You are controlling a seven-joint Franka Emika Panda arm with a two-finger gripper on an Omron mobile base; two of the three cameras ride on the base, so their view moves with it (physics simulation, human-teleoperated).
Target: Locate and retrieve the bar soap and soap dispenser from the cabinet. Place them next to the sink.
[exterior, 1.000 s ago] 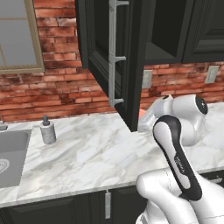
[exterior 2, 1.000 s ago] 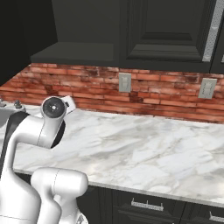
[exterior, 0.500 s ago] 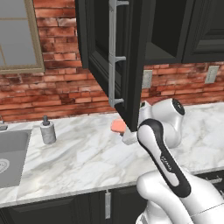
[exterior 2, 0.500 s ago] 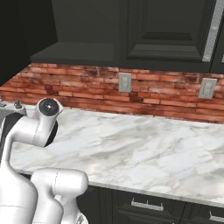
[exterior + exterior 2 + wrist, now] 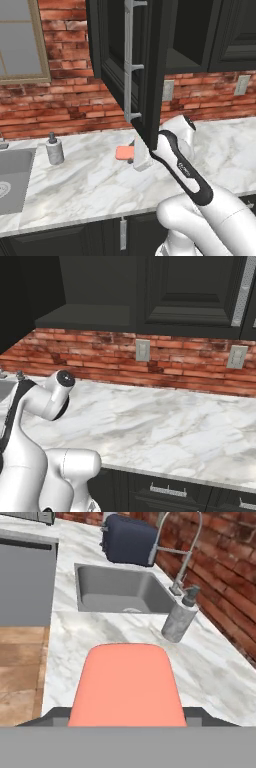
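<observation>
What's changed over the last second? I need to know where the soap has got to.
The arm has swung left along the counter toward the sink, carrying the bar soap in its end effector; a second ago the soap was tucked by the cabinet door, now it is clear of it, over the marble. The dispenser stayed beside the sink, and the door stayed open.

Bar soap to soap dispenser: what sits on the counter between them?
Nothing. In the hand view, bare marble counter runs from the held bar soap to the soap dispenser beside the sink; the left base view agrees.
</observation>
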